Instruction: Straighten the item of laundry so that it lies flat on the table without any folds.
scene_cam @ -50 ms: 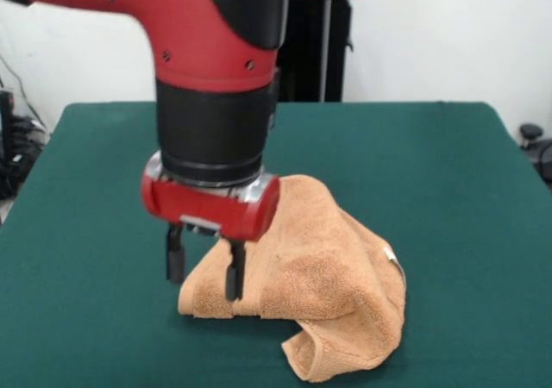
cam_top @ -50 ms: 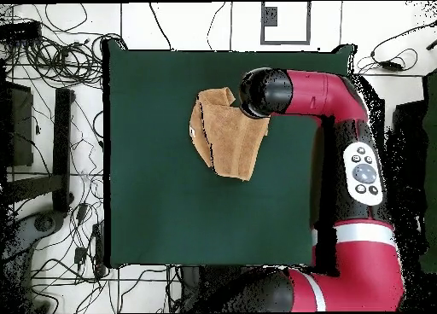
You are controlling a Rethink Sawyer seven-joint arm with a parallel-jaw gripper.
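The item of laundry [scene_cam @ -50 ms: 319,293], a light orange-tan towel, lies bunched and folded over itself near the table's [scene_cam @ -50 ms: 448,172] front edge, with one end curled under and a small white tag [scene_cam @ -50 ms: 390,254] on its right side. My gripper [scene_cam @ -50 ms: 204,265] hangs at the towel's left end. Its fingers [scene_cam @ -50 ms: 175,257] stand apart, open, one just left of the cloth and the other in front of it. From overhead the towel [cam_top @ -50 ms: 226,144] is a folded patch on the table [cam_top @ -50 ms: 162,208], and the arm's wrist [cam_top @ -50 ms: 261,91] hides the gripper.
Green tabletop spreads wide on every side of the towel. The arm [cam_top @ -50 ms: 358,165] runs along the table's right side in the overhead view. Cables [cam_top @ -50 ms: 60,55] and black stands [cam_top @ -50 ms: 64,131] lie on the floor beyond the table's left edge.
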